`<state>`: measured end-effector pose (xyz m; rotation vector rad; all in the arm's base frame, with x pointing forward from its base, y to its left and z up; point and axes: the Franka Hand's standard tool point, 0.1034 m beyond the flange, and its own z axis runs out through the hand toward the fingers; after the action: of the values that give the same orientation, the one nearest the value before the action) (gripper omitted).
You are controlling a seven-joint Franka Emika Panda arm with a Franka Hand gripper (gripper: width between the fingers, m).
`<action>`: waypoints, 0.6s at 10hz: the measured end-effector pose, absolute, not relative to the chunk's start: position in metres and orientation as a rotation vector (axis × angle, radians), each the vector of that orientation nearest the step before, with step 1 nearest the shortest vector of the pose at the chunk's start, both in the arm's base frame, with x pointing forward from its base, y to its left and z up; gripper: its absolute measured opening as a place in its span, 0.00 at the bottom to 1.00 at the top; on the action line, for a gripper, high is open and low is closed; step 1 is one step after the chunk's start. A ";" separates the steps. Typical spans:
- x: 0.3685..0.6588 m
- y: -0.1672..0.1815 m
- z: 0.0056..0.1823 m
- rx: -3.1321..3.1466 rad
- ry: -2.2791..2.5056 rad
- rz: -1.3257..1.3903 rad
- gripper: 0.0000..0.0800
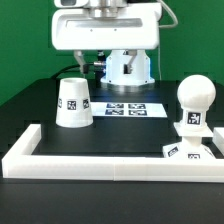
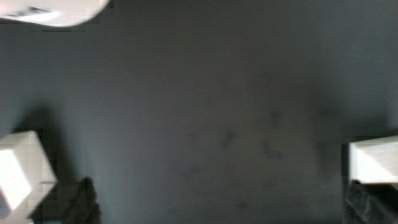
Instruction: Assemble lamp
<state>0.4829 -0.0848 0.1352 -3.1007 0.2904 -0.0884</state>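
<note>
The truncated-cone shade (image 1: 74, 103) stands on the black table at the exterior view's left, wide end down. The ball-shaped bulb (image 1: 195, 98) stands upright on the flat square base (image 1: 190, 151) at the exterior view's right. My gripper (image 1: 100, 62) hangs high at the back, apart from all three parts. In the wrist view the gripper (image 2: 199, 175) is open and empty over bare dark table, with one white finger (image 2: 18, 165) at each side. A rounded white part (image 2: 54, 10) shows at the edge of that view; I cannot tell which part it is.
The marker board (image 1: 130, 108) lies flat at the middle back. A long white bar-shaped border (image 1: 110, 162) runs along the front and turns back at both ends. The white robot body (image 1: 125, 68) stands behind the marker board.
</note>
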 end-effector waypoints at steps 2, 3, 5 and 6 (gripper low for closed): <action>0.481 -0.087 0.135 -3.101 0.296 -0.086 0.87; 0.481 -0.086 0.135 -3.101 0.295 -0.085 0.87; 0.481 -0.086 0.134 -3.101 0.295 -0.084 0.87; 0.479 -0.086 0.133 -3.100 0.300 -0.079 0.87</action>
<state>0.4787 -0.0859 0.1335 -3.0999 0.3000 -0.0792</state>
